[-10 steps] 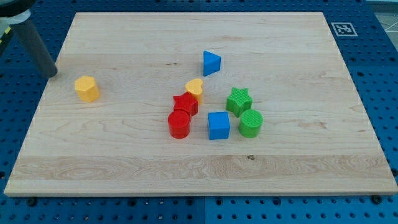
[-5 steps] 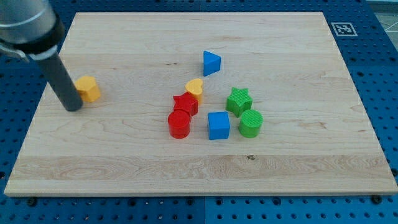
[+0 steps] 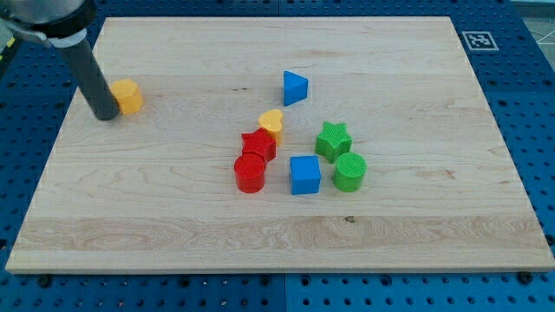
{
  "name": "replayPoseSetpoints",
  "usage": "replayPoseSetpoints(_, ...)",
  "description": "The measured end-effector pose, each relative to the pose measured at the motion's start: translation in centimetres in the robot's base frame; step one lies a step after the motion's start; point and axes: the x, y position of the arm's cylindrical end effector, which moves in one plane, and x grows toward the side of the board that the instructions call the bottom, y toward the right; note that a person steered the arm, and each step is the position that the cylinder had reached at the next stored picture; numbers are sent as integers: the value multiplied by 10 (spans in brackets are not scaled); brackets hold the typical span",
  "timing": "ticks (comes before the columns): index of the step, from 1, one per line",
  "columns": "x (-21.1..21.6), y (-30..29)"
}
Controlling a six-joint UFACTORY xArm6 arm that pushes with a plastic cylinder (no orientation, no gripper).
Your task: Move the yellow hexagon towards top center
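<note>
Camera view: yellow hexagon point(image 3: 128, 95) lies near the wooden board's point(image 3: 416, 225) upper-left edge. My tip point(image 3: 106, 115) stands at its left side, apparently touching, though contact is unclear. No gripper fitted; only the rod. Remaining blocks cluster mid-board, well apart.
</note>
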Motion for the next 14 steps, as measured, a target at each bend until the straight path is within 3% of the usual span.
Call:
replayPoseSetpoints(3,-96,33)
replayPoseSetpoints(7,-34,17)
replayPoseSetpoints(11,-134,101)
replayPoseSetpoints(12,-139,86)
replayPoseSetpoints(14,-92,79)
